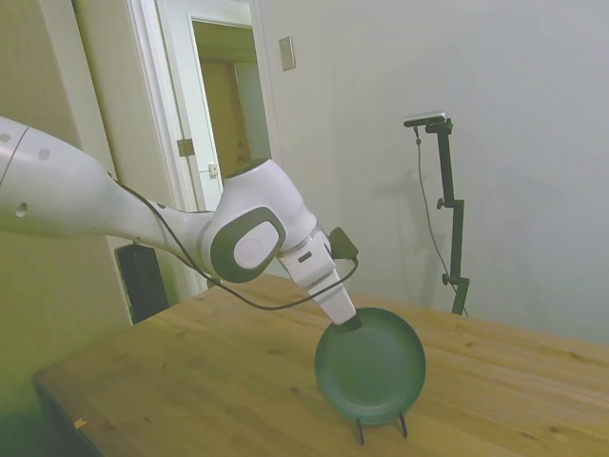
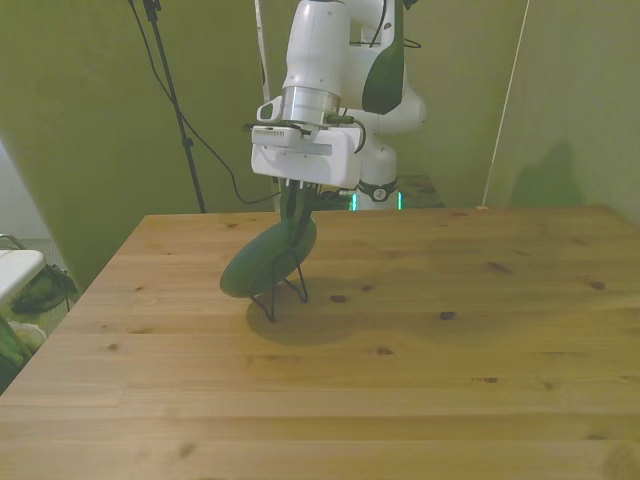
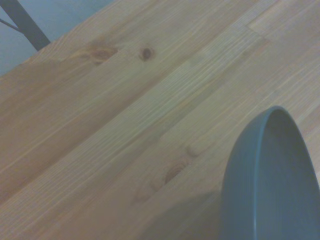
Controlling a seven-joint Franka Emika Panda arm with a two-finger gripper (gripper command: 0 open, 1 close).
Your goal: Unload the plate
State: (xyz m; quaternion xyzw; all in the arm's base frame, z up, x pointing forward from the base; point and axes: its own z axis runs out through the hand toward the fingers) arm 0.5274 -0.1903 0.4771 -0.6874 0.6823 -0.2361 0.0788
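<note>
I see round dark green plate [image 1: 371, 367] [image 2: 268, 259] [image 3: 270, 185] standing on edge, tilted, in thin black wire stand [image 1: 381, 426] [image 2: 282, 295] on wooden surface [image 1: 209, 381] [image 2: 400, 350] [image 3: 125, 125]. White arm's jaws [image 1: 350, 324] [image 2: 296, 212] touch plate top rim. Open or closed, I cannot tell.

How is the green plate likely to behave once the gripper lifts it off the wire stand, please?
The plate looks rigid, so it should probably lift in one piece. Its smooth matte rim, met by the gripper at the top edge only, may let it pivot or slip. Standing tilted on the thin wire stand, it could tip if nudged.
</note>
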